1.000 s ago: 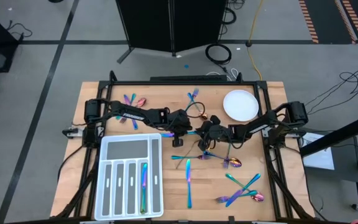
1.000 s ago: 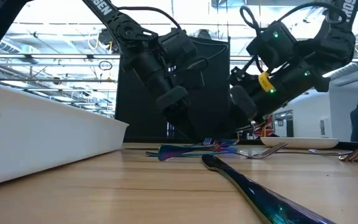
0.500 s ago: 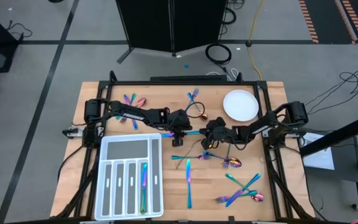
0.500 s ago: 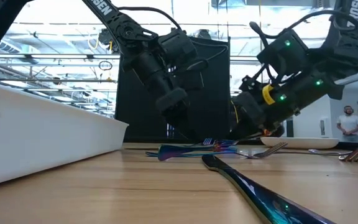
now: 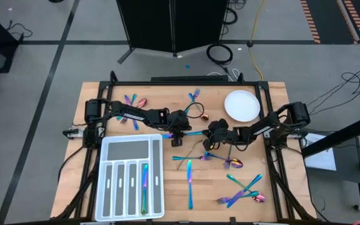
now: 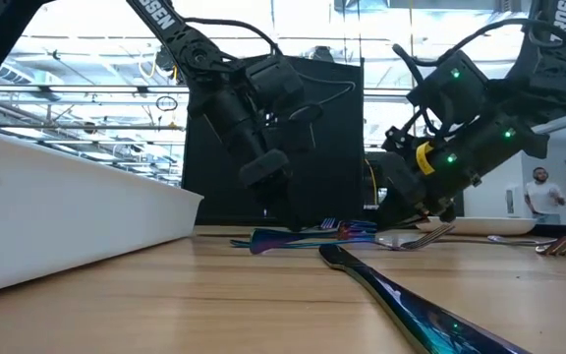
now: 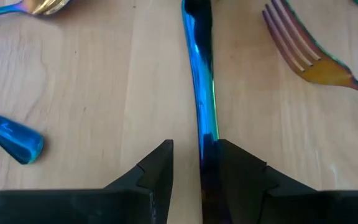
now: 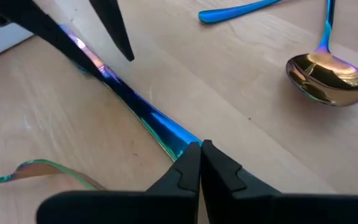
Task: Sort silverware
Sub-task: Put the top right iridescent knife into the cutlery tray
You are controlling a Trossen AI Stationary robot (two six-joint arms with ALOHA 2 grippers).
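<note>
A slim blue piece of silverware point(image 8: 135, 106) lies near the table's middle, between my two grippers. My right gripper point(image 8: 201, 146) is shut on one end of it. My left gripper point(image 7: 194, 149) is open, its fingers standing on either side of the other end point(image 7: 205, 118). In the high view my left gripper point(image 5: 180, 131) is left of my right gripper point(image 5: 207, 139). More rainbow silverware lies scattered: a coppery spoon point(image 8: 327, 78), a fork point(image 7: 309, 59), a knife point(image 5: 189, 187) and a small heap point(image 5: 242, 190). One piece point(image 5: 145, 186) lies in the white tray point(image 5: 132, 150). My left gripper stands open around the blue piece, which runs close along one finger point(image 7: 238, 171); I cannot tell whether they touch. My right gripper pinches the piece's end point(image 8: 178, 138) between its two fingertips, slanting down from the table's right side, along the piece. The piece stays low over the wood.
The white compartment tray fills the near left of the table. A round white plate point(image 5: 242, 105) sits at the far right. Silverware also lies at the far left point(image 5: 132, 102) and far middle point(image 5: 194, 95). A dark cable loop point(image 5: 197, 111) lies behind the grippers.
My right gripper has drawn a little toward the table's right edge, sunk closer to the wood and rolled about its own axis. The blue piece stays low between the two grippers.
</note>
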